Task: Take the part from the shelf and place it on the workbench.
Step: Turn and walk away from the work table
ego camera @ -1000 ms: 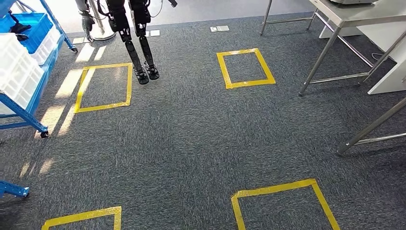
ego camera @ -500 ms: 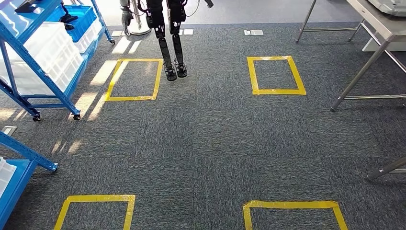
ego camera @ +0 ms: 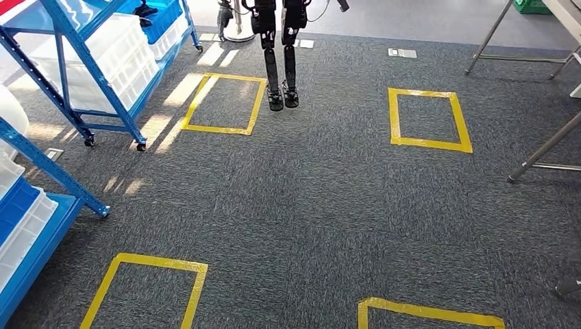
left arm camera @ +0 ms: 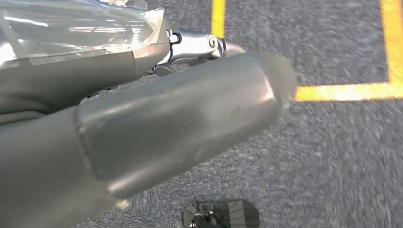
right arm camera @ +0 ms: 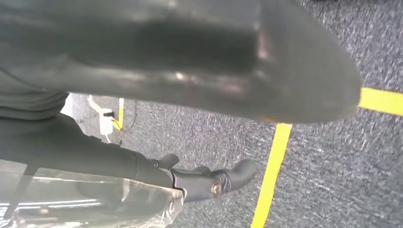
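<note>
A robot crosses grey carpet marked with yellow tape squares, apparently heading for the blue shelf of white bins. The left robot hand and right robot hand hang blurred; their finger state cannot be told. The part itself cannot be made out. Next comes turning to face the shelf. Another robot stands ahead, bench legs beyond the right robot hand.

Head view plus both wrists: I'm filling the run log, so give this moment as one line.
phase: walking, part not picked | left hand: hanging over carpet | right hand: hanging over carpet | blue shelf: ahead-left
</note>
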You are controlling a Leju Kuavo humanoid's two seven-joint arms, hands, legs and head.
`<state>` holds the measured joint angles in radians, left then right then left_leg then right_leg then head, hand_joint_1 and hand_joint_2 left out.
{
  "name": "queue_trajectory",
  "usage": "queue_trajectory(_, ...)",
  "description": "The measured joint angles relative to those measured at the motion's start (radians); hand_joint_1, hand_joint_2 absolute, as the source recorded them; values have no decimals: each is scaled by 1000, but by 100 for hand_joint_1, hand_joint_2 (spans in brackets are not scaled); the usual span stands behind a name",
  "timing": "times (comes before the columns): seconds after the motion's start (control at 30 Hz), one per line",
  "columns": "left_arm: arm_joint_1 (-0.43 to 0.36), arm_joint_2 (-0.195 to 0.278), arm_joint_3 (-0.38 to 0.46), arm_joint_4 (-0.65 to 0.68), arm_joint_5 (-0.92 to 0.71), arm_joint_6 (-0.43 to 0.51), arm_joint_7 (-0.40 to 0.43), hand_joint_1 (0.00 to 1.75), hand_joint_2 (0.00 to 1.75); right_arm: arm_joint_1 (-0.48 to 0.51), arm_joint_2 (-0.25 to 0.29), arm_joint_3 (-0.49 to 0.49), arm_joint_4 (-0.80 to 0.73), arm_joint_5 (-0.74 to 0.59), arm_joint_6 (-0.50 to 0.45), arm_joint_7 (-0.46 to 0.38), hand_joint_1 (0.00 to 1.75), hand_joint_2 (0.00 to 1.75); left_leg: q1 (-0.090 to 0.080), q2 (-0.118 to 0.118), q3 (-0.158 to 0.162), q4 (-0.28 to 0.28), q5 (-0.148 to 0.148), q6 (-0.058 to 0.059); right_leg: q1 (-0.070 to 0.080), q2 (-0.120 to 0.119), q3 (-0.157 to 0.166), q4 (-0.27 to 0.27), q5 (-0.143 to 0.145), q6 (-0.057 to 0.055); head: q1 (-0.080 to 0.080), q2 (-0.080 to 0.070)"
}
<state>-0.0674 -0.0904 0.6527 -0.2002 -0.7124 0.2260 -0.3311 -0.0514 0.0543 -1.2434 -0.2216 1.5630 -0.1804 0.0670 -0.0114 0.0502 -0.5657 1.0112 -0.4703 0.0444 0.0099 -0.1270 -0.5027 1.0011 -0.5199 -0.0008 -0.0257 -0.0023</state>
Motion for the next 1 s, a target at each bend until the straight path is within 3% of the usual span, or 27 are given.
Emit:
queue_trajectory(0.07, 0, -1, 2, 0, 0, 2, -2, 0, 0, 0, 0, 1, 0, 0, 0, -4, 0, 0, 9, -23, 8, -19, 13, 11, -2, 41, -17, 42, -25, 4, 1, 0)
queue_trajectory(0.13, -4, -2, 2, 0, -1, 4, -5, 0, 0, 3, -1, 2, 0, 0, 0, -8, 0, 0, 14, -49, 8, -27, 21, 16, -9, 102, -74, 161, -79, 2, 3, 0)
queue_trajectory(0.2, -5, -1, 2, 0, -3, 3, -5, 0, 0, 7, -3, 2, 0, 0, 0, -10, 0, 0, 15, -77, 5, -27, 22, 15, -15, 119, -130, 274, -118, 6, 5, 0)
queue_trajectory(0.23, -4, -1, 2, 0, -3, 3, -5, 0, 0, 8, -4, 2, 0, 0, 0, -11, 0, 0, 16, -91, 4, -26, 23, 13, -19, 120, -135, 284, -115, 14, 5, 0)
queue_trajectory(0.27, -4, -1, 2, 0, -4, 3, -5, 0, 0, 8, -4, 2, 0, 0, 0, -12, 0, 0, 17, -105, 5, -25, 24, 11, -23, 123, -120, 251, -94, 26, 5, 0)
queue_trajectory(0.33, -5, 0, 2, 0, -4, 1, -5, 0, 0, 7, -3, 2, 0, 0, -1, -13, 0, 0, 20, -130, 5, -20, 23, 1, -36, 151, -57, 111, -33, 51, 6, 0)
queue_trajectory(0.37, -6, 0, 3, 0, -3, 1, -5, 0, 0, 6, -2, 2, 0, 0, -1, -14, 0, 0, 19, -142, 3, -15, 21, -6, -40, 167, -31, 51, -10, 54, 7, 0)
queue_trajectory(0.43, -6, 3, 4, 0, -2, 0, -6, 0, 0, 6, -1, 2, 1, 0, -1, -14, 0, 0, 17, -159, -4, -8, 20, -18, -38, 183, -13, 5, 5, 46, 7, 0)
queue_trajectory(0.5, -1, 4, 5, 0, -1, 0, -7, 0, 0, 5, 0, 2, 1, 0, -1, -14, 0, 0, 21, -165, -10, -5, 20, -26, -35, 165, -9, 6, 8, 29, 5, 0)
queue_trajectory(0.57, 1, 3, 6, 1, -1, 0, -7, 0, 0, 4, 0, 3, 1, 0, -1, -13, 0, 0, 23, -123, -29, 33, -4, -34, -36, 146, -6, 5, 12, 16, 2, 0)
queue_trajectory(0.63, -2, 3, 6, 1, -1, 0, -8, 0, 0, 5, 0, 3, 1, 0, -1, -10, 0, 0, 22, -72, -82, 146, -66, -38, -29, 123, -6, 4, 10, 4, -2, 0)
queue_trajectory(0.7, -3, 2, 6, 1, -2, 1, -8, 0, 0, 8, 0, 3, 1, 0, -1, -6, 0, 0, 22, -60, -141, 269, -115, -39, -21, 96, -6, 4, 7, -5, -3, 0)
queue_trajectory(0.73, -1, 2, 6, 1, -3, 1, -8, 0, 0, 8, 0, 3, 1, 0, 0, -5, 0, 0, 22, -58, -152, 289, -114, -37, -18, 84, -5, 4, 5, -7, -3, 0)
queue_trajectory(0.77, 0, 2, 6, 1, -3, 1, -8, 0, 0, 8, 0, 3, 1, 0, 0, -4, 0, 0, 22, -56, -143, 271, -95, -33, -15, 72, -3, 4, 3, -10, -3, 0)
queue_trajectory(0.87, -1, 3, 6, 1, -4, 1, -8, 0, 0, 5, 1, 3, 1, 0, 0, -4, 0, 0, 18, -41, -66, 124, -13, -18, -8, 49, 3, 4, -1, -16, -3, 0)
queue_trajectory(0.97, -1, 3, 6, 1, -4, 1, -8, 0, 0, 5, 1, 3, 1, 0, 0, -4, 0, 0, 16, -36, -52, 98, -1, -15, -8, 47, 4, 4, -2, -16, -3, 0)
queue_trajectory(1.0, -2, 4, 6, 1, -4, 1, -8, 0, 0, 4, 2, 3, 1, 0, 0, -4, 0, 0, 12, -21, -41, 76, 0, -11, -5, 42, 5, 4, -3, -15, -3, 0)
